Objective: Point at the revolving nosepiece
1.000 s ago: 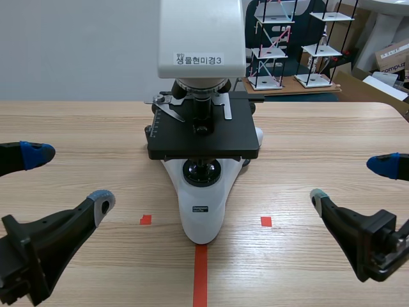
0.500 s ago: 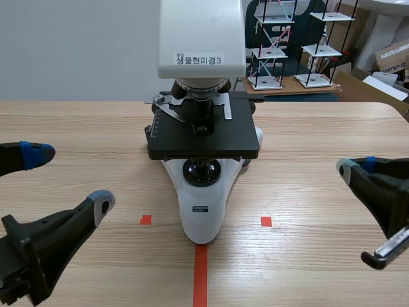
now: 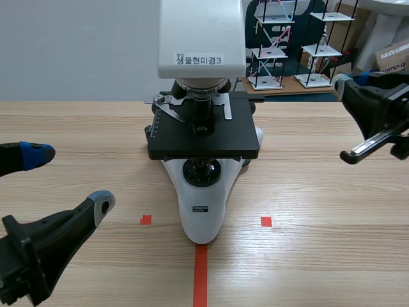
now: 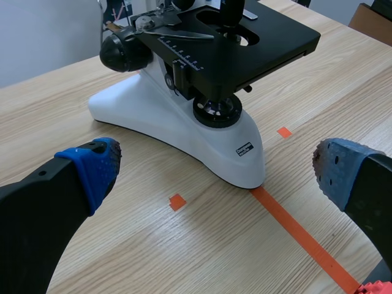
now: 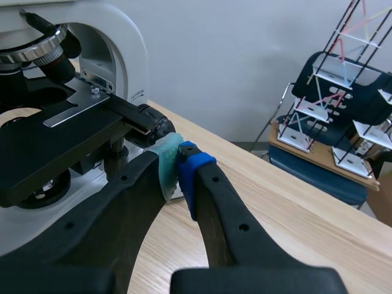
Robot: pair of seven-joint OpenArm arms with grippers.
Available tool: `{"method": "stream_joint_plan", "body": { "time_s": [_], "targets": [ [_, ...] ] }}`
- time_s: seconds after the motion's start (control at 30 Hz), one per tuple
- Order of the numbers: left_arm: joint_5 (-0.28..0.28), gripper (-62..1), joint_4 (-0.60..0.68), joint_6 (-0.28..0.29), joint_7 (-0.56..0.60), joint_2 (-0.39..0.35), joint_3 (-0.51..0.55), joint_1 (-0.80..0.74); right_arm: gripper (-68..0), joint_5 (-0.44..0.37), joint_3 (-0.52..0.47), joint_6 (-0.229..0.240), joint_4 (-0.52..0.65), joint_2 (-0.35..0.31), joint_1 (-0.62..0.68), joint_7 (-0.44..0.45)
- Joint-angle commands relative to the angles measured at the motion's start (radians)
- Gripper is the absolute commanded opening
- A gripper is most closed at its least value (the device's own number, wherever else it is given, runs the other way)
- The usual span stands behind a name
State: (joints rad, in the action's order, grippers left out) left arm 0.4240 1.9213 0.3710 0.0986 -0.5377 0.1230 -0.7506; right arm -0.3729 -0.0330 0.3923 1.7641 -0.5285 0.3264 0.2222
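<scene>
Left gripper spread wide and low, right gripper closed and held high.

The left arm came in low from the left side, and the left gripper (image 3: 70, 178) had its two thick fingers far apart. The blue-padded finger (image 3: 35, 153) sat farther out, and the grey-padded one (image 3: 102, 201) sat nearer the robot. In the left wrist view the same gripper (image 4: 217, 171) gaped with nothing between its pads. The right arm stood raised at the right side, and the right gripper (image 3: 347, 83) pointed inward toward the middle. In its own wrist view the right gripper (image 5: 177, 162) was closed on nothing, with the grey-green pad (image 5: 165, 160) pressed against the blue pad (image 5: 191, 166).
</scene>
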Motion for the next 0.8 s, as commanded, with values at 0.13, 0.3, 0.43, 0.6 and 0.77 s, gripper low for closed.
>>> {"method": "stream_joint_plan", "body": {
  "time_s": [0.13,0.3,0.43,0.6,0.77],
  "targets": [
    [0.006,1.4,0.006,0.002,0.014,0.005,0.000,0.000,-67.5,0.058,0.080,0.059,-0.105,-0.009,-0.147,0.055],
    [0.006,1.4,0.006,0.002,0.014,0.005,0.000,0.000,-67.5,0.147,0.140,0.122,-0.181,-0.009,-0.241,0.123],
    [0.006,1.4,0.006,0.002,0.014,0.005,0.000,0.000,-67.5,0.190,0.178,0.156,-0.224,-0.008,-0.312,0.150],
    [0.006,1.4,0.006,0.002,0.014,0.005,0.000,0.000,-67.5,0.252,0.218,0.182,-0.262,-0.008,-0.380,0.209],
    [0.006,1.4,0.006,0.002,0.014,0.005,0.000,0.000,-67.5,0.298,0.267,0.227,-0.283,-0.008,-0.428,0.227]
  ]
}}
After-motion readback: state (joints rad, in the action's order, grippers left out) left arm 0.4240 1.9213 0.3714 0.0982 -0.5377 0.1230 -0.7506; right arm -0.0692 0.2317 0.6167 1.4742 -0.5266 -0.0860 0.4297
